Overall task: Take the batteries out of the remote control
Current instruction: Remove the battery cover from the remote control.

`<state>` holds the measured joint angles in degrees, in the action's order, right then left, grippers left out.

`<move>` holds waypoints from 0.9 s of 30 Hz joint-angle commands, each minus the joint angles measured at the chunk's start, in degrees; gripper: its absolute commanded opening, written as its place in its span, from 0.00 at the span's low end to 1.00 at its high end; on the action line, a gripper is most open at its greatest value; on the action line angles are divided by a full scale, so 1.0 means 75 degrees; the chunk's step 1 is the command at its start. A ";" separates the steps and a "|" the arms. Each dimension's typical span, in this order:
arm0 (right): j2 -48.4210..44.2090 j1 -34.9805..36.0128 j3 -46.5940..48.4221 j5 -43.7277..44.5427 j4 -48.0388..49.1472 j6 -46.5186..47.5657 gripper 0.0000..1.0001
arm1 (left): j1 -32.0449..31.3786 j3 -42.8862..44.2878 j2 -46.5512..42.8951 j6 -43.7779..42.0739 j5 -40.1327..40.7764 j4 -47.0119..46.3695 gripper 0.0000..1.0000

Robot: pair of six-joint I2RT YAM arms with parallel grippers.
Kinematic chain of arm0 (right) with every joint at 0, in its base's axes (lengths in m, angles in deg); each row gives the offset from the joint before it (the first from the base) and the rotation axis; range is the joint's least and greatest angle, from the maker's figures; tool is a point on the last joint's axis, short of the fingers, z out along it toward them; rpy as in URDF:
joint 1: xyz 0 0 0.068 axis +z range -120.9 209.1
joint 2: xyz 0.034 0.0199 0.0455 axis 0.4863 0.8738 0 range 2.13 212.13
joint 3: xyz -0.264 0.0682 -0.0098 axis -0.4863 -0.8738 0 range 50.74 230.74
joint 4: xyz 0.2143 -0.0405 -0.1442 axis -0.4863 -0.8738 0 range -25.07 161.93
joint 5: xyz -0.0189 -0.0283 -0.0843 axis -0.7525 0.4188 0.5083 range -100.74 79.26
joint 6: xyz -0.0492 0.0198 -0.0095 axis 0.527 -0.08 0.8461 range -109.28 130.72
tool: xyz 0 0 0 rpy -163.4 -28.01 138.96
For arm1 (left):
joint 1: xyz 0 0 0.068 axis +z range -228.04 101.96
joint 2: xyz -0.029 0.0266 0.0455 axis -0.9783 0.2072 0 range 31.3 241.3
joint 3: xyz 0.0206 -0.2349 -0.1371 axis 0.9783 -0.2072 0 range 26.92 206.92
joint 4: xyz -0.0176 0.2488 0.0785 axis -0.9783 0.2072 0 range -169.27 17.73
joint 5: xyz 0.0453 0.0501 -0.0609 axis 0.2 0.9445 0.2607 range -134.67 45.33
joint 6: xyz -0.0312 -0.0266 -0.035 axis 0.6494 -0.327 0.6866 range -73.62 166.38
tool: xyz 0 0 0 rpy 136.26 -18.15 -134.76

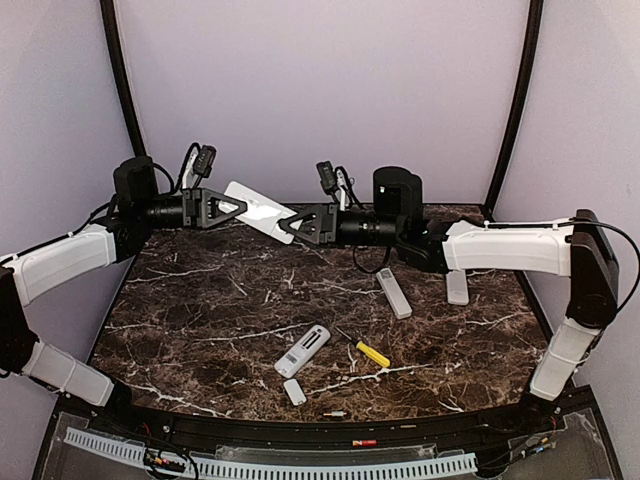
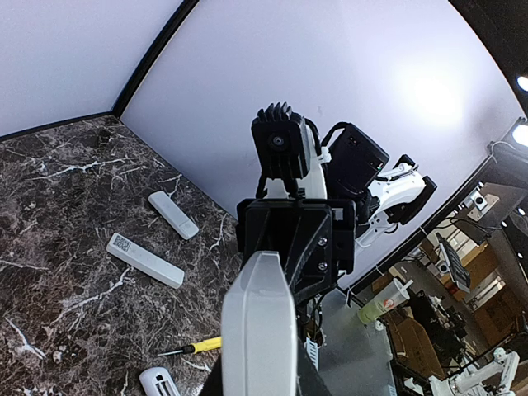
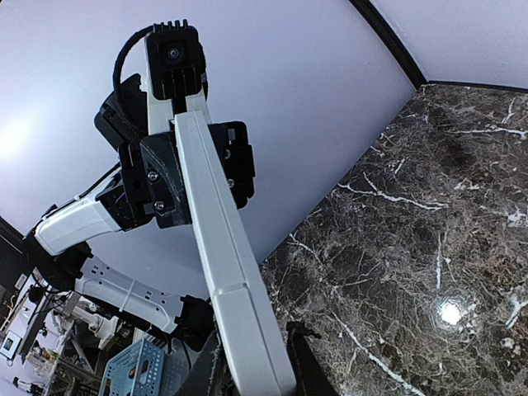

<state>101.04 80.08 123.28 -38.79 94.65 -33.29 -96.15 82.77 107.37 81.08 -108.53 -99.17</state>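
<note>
My worry: a loose battery point(image 1: 335, 412) lies at the counter's point(image 1: 200, 290) front edge, well nearer me than the raised remote point(image 1: 258, 205). An uneven pull could twist that remote free and drop it. The left gripper point(image 1: 238, 207) and right gripper point(image 1: 288, 226) each pinch one end, nearly closed.

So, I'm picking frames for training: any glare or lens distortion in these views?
Top view: even light, sharp, only a pale sheen on the held remote. Left wrist: fisheye bends the room's edges, and a bright glow washes out the wall at upper right. Right wrist: a small lamp glare spot on the marble table, same fisheye bend.
</note>
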 commanded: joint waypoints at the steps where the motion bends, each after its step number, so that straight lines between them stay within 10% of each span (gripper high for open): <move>1: 0.0201 0.0046 0.0189 0.0711 -0.0421 0.0075 0.22 | -0.0181 0.0052 -0.0208 -0.0097 -0.0115 -0.0017 0.00; 27: -0.0264 -0.0071 -0.0448 0.1065 -0.0624 -0.0091 0.28 | 0.0011 0.0158 -0.0475 -0.0442 0.0065 0.0415 0.00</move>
<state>100.25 80.32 121.64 -35.21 92.86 -33.58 -96.33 82.77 107.17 78.50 -106.80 -95.54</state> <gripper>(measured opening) 0.282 0.151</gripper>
